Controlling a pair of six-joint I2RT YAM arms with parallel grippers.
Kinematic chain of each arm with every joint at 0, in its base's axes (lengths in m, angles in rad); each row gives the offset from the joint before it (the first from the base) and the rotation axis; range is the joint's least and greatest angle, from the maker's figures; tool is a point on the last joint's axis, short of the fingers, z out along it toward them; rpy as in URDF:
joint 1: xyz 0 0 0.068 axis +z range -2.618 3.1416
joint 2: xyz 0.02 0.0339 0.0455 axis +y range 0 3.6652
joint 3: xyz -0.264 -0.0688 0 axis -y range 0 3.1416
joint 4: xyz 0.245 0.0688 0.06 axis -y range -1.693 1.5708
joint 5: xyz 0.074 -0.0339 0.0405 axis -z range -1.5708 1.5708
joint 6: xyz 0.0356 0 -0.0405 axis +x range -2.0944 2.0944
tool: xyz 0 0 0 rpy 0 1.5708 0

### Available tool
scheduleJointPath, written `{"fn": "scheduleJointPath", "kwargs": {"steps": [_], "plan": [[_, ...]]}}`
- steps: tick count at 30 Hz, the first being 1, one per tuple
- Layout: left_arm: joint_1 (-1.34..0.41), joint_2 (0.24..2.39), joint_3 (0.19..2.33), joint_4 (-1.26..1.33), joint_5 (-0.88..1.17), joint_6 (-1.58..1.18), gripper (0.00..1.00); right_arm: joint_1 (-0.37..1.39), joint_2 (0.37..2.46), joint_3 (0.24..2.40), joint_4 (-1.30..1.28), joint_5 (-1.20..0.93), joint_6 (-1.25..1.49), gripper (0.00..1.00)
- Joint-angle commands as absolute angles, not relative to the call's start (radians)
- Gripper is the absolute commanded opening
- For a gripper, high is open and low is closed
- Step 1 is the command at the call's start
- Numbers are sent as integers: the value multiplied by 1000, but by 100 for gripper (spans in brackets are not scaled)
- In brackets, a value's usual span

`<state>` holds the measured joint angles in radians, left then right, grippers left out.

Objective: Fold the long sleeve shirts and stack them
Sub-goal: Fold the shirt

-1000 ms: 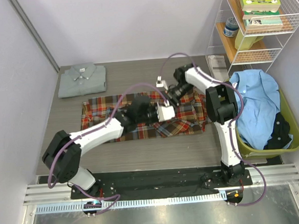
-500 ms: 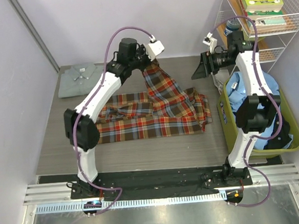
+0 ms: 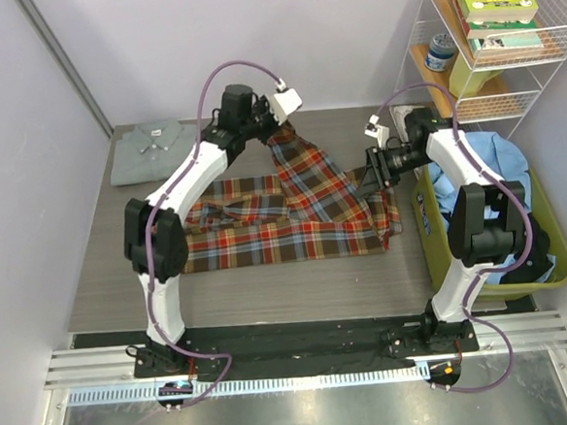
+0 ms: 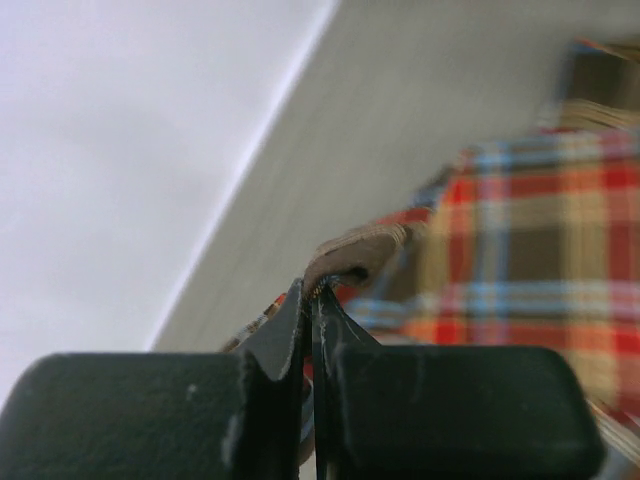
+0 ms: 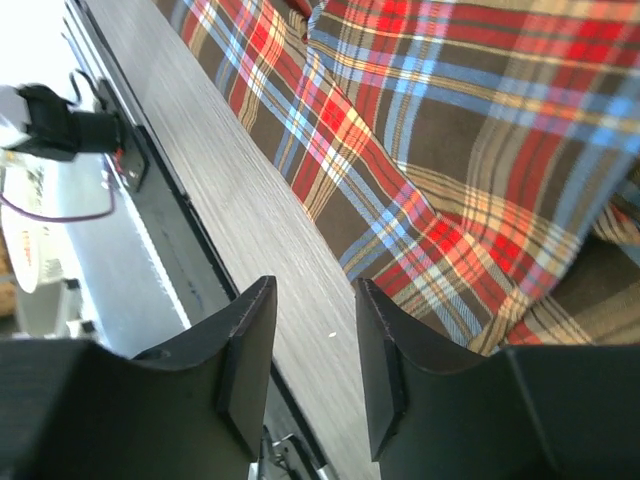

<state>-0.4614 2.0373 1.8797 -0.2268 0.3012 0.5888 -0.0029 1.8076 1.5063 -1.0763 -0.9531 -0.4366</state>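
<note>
Flannel like this plaid shirt point(image 3: 293, 212) is soft and limp. It drapes, sags and slides over itself, so any part you lift drags the rest along. Your left pincer point(image 4: 312, 300) is clamped tight on a thin edge of it, held up over the far side of the desk point(image 3: 269, 282), while most of the cloth lies rumpled across the middle. Your right pincer point(image 5: 315, 300) hangs by the shirt's right edge, jaws parted, nothing between them. A hem or seam looks like your best hold there, since doubled cloth should slip less than a single layer. The grey shirt point(image 3: 156, 150) sits folded at the far left corner.
</note>
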Motion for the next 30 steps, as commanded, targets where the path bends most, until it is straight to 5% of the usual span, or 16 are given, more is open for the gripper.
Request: {"fn": "scheduleJointPath", "kwargs": {"steps": [1,10,17,30], "plan": [[-451,1826,1692,-189,488,633,0,66,1809,1505,-997,-890,-436,41],[-351,1571,1361,-653,841,1282,0,74,1832,1499,-980,-838,-437,33],[-272,1606,1355,-1116,799,1902,0,74,1858,1485,-982,-789,-451,32],[-131,1634,1342,-1236,670,2451,0,77,1881,1491,-1005,-736,-477,30]]}}
